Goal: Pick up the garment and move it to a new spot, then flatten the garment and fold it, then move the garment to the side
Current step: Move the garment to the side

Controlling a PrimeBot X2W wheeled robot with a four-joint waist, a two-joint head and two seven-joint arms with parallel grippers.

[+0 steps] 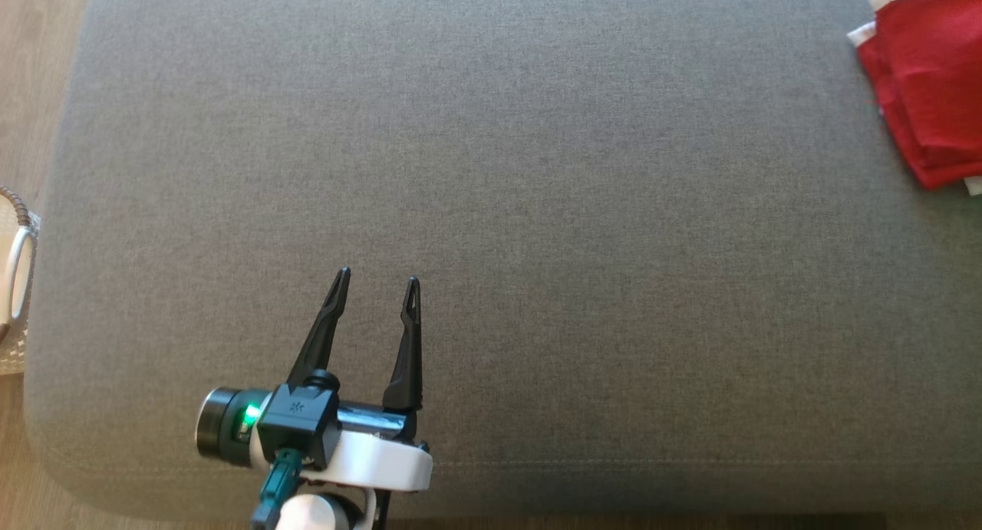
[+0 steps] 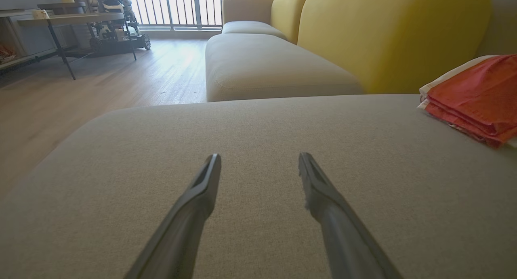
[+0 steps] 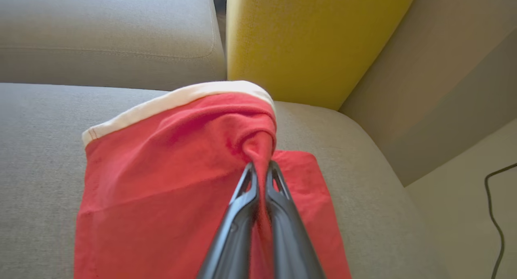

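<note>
Here, the left tool (image 1: 378, 275) sits in the lower left of the head view, over the near edge of a grey seat (image 1: 537, 169). Its two dark fingers are spread wide and point up the frame, with only bare fabric between them. A green light (image 1: 249, 416) glows on its dark body. The garment (image 1: 928, 77), red with a white trim, lies at the upper right corner of that view, partly cut off by the frame edge. It is folded in layers and well apart from the left tool. In the left wrist view the same wide fingers rise from the bottom edge over the seat, and the garment shows at the right edge, its stacked folds resting on the seat. Behind it stands a yellow backrest (image 2: 383, 36). A second seat (image 2: 262, 65) runs toward the top of the frame, with wood floor (image 2: 80, 93) on the left and a desk (image 2: 60, 18) at the upper left. In the right wrist view the right tool (image 3: 261, 165) is pinched narrow on the garment: a bunch of red cloth runs between its fingers at frame centre and is drawn up into a peak there. The trim arcs across the garment's top edge, just below the backrest. The rest of the red cloth spreads over the seat toward the lower left. A dark cable (image 3: 493, 214) lies on the floor at the right edge.
</note>
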